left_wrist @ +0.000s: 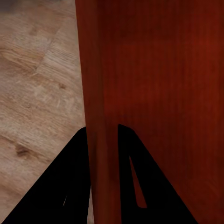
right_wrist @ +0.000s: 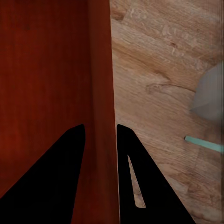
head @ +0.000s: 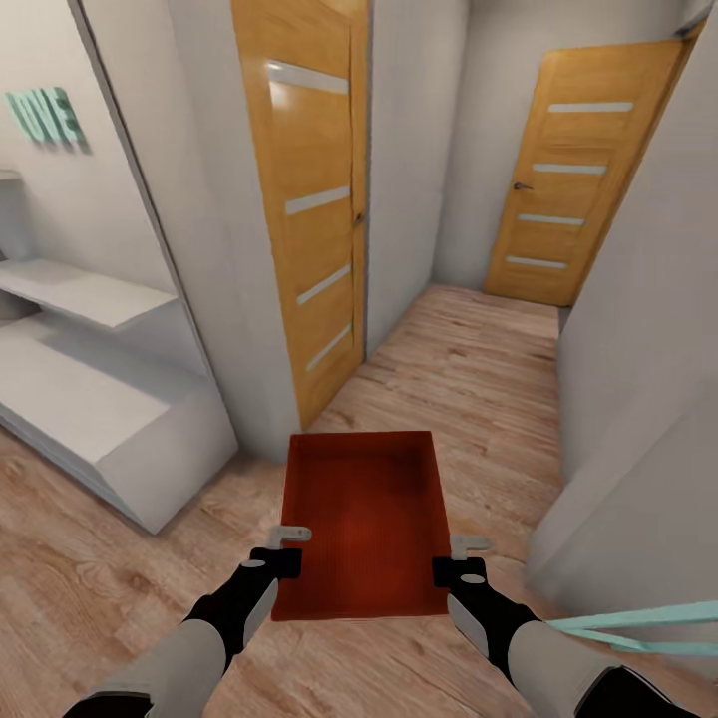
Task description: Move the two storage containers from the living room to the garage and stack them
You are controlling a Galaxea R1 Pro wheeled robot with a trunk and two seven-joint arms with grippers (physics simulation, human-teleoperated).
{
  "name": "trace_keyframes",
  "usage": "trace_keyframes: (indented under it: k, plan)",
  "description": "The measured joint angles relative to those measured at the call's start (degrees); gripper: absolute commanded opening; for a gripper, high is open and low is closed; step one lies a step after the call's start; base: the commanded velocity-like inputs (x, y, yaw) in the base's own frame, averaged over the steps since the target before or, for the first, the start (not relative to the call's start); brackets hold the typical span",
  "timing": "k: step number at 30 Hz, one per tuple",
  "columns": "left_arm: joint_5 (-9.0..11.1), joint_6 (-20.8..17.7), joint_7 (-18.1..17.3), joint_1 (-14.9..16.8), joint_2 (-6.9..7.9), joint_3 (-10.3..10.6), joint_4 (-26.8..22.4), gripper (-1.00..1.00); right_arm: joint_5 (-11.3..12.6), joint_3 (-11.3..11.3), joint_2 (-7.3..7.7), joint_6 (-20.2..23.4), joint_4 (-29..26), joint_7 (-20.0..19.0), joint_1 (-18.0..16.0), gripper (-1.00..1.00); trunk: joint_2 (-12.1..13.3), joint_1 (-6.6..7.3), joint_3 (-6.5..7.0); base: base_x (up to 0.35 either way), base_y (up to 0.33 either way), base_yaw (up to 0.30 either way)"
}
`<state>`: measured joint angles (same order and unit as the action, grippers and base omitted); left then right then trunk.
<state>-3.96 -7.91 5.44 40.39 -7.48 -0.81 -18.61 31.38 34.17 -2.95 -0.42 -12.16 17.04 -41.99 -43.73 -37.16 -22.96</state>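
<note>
I hold one orange-red storage container (head: 364, 519) level in front of me, over a light wood-plank floor. My left gripper (head: 289, 543) is shut on its left wall and my right gripper (head: 461, 553) on its right wall. The left wrist view has the thin wall (left_wrist: 100, 93) running between the black fingers (left_wrist: 60, 186) of my left gripper (left_wrist: 102, 128). In the right wrist view the right gripper (right_wrist: 100, 126) clamps the opposite wall (right_wrist: 100, 70) the same way. The box is empty, with a ribbed inside. The other container and the garage are out of view.
A corridor of wood planks (head: 469, 369) leads ahead. A honey-wood door (head: 309, 199) stands shut on the left and another (head: 573, 189) is closed at the far end. White shelving (head: 100, 399) stands at left, a white wall corner (head: 638, 419) at right, and a teal strip (head: 648, 623) lies low on the right.
</note>
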Motion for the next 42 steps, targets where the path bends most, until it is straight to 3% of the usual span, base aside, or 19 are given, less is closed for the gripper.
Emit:
trace_keyframes:
  k: [19,42]
  plan:
    - [0.00,0.00,0.00,0.00,0.00,0.00,0.00,-1.00,0.00,0.00,0.00,0.00,0.00,0.00,0.00,-1.00,0.00,0.00,0.00,0.323,0.000,-0.269]
    - [-0.01,-0.08,0.00,-0.02,0.01,0.00,-0.06,-1.00,0.00,-0.01,-0.02,0.02,0.03,-0.03,-0.01,-1.00,0.00,0.00,0.00,0.323,0.000,-0.006]
